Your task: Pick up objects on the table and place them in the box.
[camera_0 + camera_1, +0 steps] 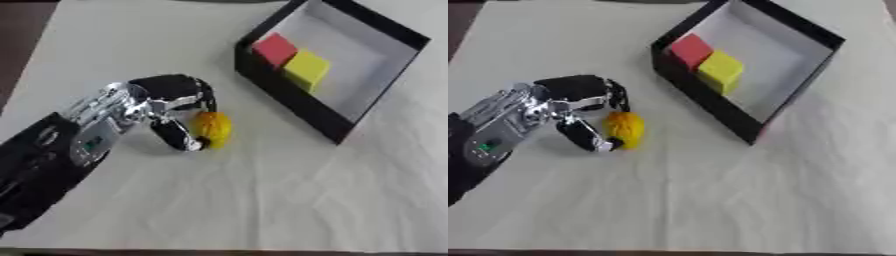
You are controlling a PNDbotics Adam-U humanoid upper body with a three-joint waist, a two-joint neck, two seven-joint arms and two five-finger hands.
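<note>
A small yellow-orange rounded object lies on the white tablecloth to the left of the box. My left hand comes in from the lower left, its fingers curled over the object's top and its thumb under its near side, so it pinches the object. The black box with a white floor stands at the upper right, tilted on the table. Inside it, against the left wall, sit a red block and a yellow block side by side. My right hand shows in neither view.
The white cloth covers the table; its dark left edge shows at the upper left. My left forearm crosses the lower left corner.
</note>
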